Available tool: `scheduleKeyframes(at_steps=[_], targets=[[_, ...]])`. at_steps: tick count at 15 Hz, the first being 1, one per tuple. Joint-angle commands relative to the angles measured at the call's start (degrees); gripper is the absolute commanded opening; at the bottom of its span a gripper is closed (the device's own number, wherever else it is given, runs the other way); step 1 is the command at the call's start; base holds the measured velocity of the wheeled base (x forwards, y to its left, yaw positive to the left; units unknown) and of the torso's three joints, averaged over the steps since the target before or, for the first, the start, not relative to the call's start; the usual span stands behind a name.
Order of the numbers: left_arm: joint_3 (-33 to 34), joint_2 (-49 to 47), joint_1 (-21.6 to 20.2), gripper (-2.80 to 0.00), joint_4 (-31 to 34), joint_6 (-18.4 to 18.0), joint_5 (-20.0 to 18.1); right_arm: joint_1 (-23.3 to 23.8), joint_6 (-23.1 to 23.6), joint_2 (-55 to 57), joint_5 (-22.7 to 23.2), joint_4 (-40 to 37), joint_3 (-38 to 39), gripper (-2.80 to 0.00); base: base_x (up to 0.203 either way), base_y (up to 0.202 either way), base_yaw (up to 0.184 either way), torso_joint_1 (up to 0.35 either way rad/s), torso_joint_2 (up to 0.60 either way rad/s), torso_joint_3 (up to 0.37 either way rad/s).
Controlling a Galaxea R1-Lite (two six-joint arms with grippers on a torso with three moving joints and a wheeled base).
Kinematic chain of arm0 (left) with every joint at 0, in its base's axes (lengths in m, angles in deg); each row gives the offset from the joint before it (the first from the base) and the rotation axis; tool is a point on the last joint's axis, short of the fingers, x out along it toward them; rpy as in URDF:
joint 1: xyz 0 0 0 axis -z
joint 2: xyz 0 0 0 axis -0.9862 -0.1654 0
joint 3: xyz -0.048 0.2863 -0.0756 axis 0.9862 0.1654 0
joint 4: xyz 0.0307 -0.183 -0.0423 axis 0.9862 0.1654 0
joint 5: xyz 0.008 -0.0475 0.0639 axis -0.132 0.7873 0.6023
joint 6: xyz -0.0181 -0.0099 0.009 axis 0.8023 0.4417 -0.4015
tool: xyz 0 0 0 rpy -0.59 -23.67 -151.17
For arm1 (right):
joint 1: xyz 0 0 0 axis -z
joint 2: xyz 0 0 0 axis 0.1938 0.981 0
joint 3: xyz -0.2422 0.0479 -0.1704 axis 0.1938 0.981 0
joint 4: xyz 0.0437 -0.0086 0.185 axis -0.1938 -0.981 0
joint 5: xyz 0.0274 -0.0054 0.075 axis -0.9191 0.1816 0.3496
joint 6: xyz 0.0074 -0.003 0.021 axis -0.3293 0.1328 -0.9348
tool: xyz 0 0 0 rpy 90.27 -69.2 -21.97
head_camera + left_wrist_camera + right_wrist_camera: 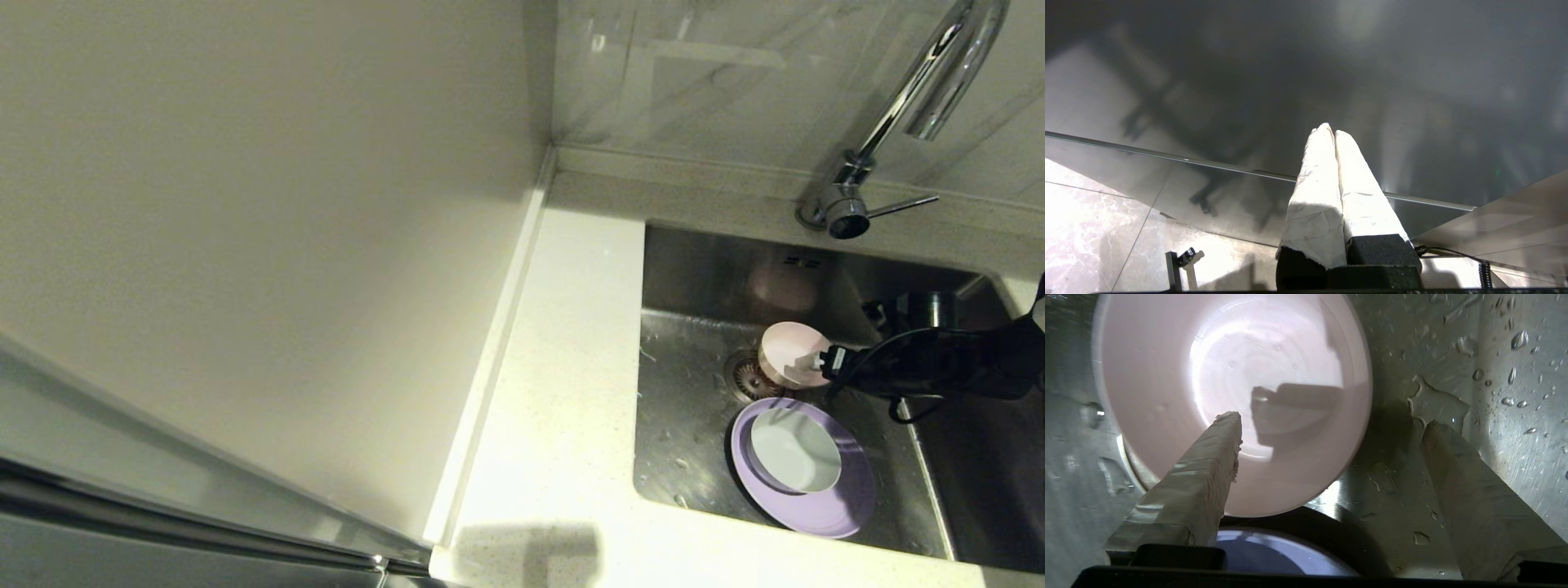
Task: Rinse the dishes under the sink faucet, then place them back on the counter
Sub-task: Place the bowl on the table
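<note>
Step in hand: right tool [1331,428] is reaching into the sink [694,278] for the pink bowl [790,353], by my reading a pick-up not yet closed.
Tool state: fingers are standing wide apart, holding nothing; one fingertip [1227,422] is hanging over the bowl's inside, the other outside the rim above wet steel.
Pink bowl: sitting by the drain strainer [744,377], tilted, just beside the lilac plate [824,498].
Other dishes: blue-green bowl [796,449] is resting on the plate, on the sink floor.
Faucet [914,90]: no water visibly running.
Doing it well: straddle the rim wall squarely before closing; droplets suggest a slippery surface, so squeeze firmly and lift clear of the plate.
Left tool [1333,134]: parked away from the desk [563,392], fingers pressed together, empty.
</note>
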Motion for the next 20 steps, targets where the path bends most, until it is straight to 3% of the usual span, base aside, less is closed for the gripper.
scheduleKeyframes(at_steps=[1, 8, 11, 15, 20], targets=[[0.09, 0.00, -0.01, -2.80, -0.05, 0.02, 0.00, 0.00, -0.01, 1.21, 0.06, 0.45, -0.26, -2.80, 0.000, 0.000, 0.000, 0.000, 0.00, 0.000], [0.18, 0.00, -0.01, -2.80, -0.05, 0.02, 0.00, 0.09, 0.07, 1.08, -0.61, 2.00, 0.42, -2.80, 0.000, 0.000, 0.000, 0.000, 0.00, 0.000], [0.18, 0.00, -0.01, -2.80, -0.05, 0.02, 0.00, 0.60, 0.10, -1.06, -4.18, 2.60, 2.72, -2.80, 0.000, 0.000, 0.000, 0.000, 0.00, 0.000], [0.18, 0.00, -0.01, -2.80, -0.05, 0.02, 0.00, 1.56, 0.87, -4.34, -7.29, 11.04, 8.34, -2.80, 0.000, 0.000, 0.000, 0.000, 0.00, 0.000], [0.18, 0.00, -0.01, -2.80, -0.05, 0.01, 0.00, 2.73, 9.36, -11.63, -11.94, 19.06, 15.27, -2.80, 0.000, 0.000, 0.000, 0.000, 0.00, 0.000]])
